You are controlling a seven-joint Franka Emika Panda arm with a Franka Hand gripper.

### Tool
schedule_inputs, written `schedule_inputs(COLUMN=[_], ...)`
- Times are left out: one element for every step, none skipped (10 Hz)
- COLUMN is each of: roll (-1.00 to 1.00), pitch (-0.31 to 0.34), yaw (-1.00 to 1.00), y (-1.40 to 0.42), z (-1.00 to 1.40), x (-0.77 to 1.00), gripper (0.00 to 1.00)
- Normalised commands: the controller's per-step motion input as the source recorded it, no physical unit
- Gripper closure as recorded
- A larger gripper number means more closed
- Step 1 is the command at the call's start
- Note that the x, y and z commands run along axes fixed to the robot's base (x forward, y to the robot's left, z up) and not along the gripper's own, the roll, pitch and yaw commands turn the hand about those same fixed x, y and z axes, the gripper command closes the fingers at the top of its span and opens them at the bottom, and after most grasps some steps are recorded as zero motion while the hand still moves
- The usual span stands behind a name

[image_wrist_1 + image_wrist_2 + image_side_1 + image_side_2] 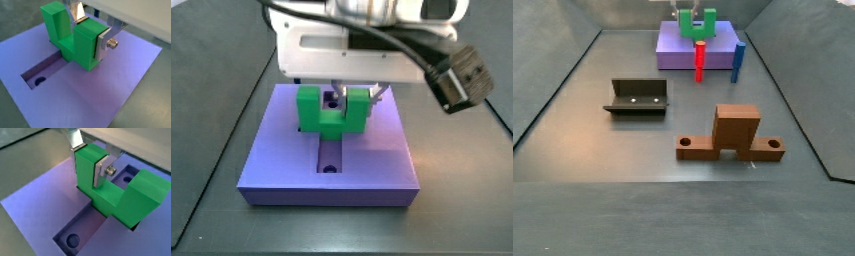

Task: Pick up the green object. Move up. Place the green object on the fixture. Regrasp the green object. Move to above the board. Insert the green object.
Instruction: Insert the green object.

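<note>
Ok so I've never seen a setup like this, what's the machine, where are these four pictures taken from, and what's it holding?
It is a robot arm with a two-finger gripper. Two cameras ride on its wrist; two stand beside the table. The fingers clamp one prong of the green object, held in the cross slot of the purple board. In a side view the floor also shows the dark fixture, a brown cross-shaped piece, and a red peg and blue peg standing by the board.

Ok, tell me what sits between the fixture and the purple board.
Only bare grey floor lies between the fixture and the board in a side view. The gripper holds the green object in the board.
</note>
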Motion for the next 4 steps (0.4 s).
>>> schedule_inputs(roll=[0.03,0.14,0.09,0.00], pitch=[-0.100,-0.044,0.000,0.000], yaw=[0.00,0.00,0.00,0.00], y=[0.01,0.00,0.00,0.00], z=[-0.58,-0.61,-0.18,0.00], x=[-0.08,-0.11,0.00,0.00], gripper=[1.00,1.00,1.00,1.00])
